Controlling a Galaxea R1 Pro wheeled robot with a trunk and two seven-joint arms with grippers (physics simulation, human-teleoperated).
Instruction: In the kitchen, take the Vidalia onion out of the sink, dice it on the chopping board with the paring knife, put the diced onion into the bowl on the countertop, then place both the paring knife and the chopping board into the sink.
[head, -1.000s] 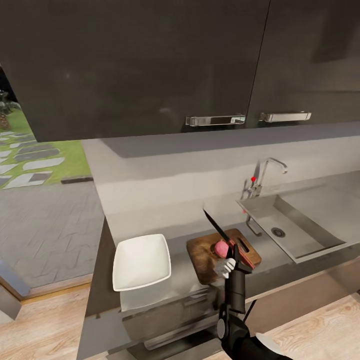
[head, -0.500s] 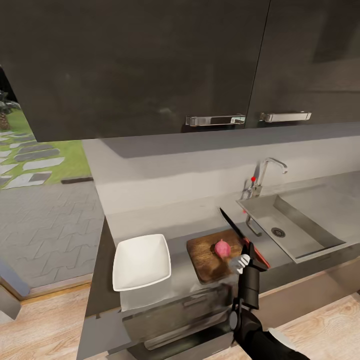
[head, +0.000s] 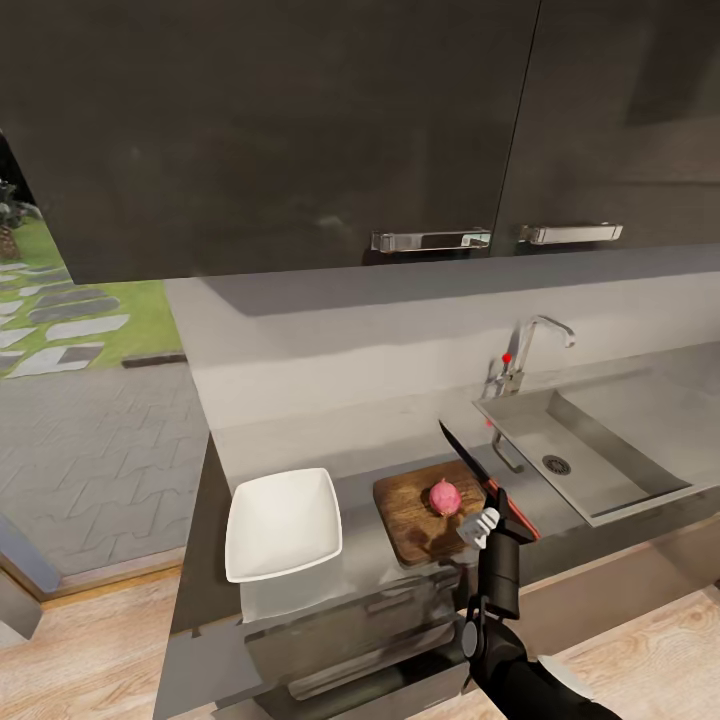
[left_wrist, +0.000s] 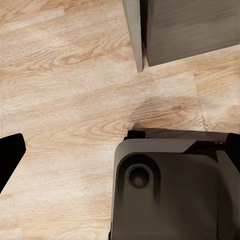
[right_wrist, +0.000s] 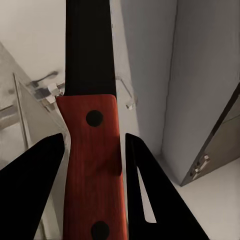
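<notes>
Tabletop (head: 360, 470): dark grey, glossy, with overhead cabinets (head: 300, 130) hanging low above it, two chrome handles on their lower edge.

Bowl (head: 281, 523): white, square, at the tabletop's left end near the front edge, well apart from my working hand.

Chopping board (head: 415, 510): brown wood, right of the bowl, at the front edge.

Vidalia onion (head: 445, 496): whole, pinkish-red, resting on the board toward its right half.

Sink (head: 585, 460): steel basin at the tabletop's right end, drain visible, chrome tap (head: 525, 350) with red knob at its back left corner.

Right hand (head: 492, 522): I have it closed on the paring knife (head: 485, 480), just beside the onion on its right, over the board's right end. In the right wrist view the two dark fingers (right_wrist: 30, 185) clamp the red handle (right_wrist: 92, 165) from either side. The dark blade rises up and back-left, its tip beyond the board's back edge, clear of the onion.

Left hand: I cannot tell its state; the left wrist view gives wooden floor (left_wrist: 75, 90), a cabinet corner (left_wrist: 185, 30) and the robot's dark base (left_wrist: 170, 190).
</notes>
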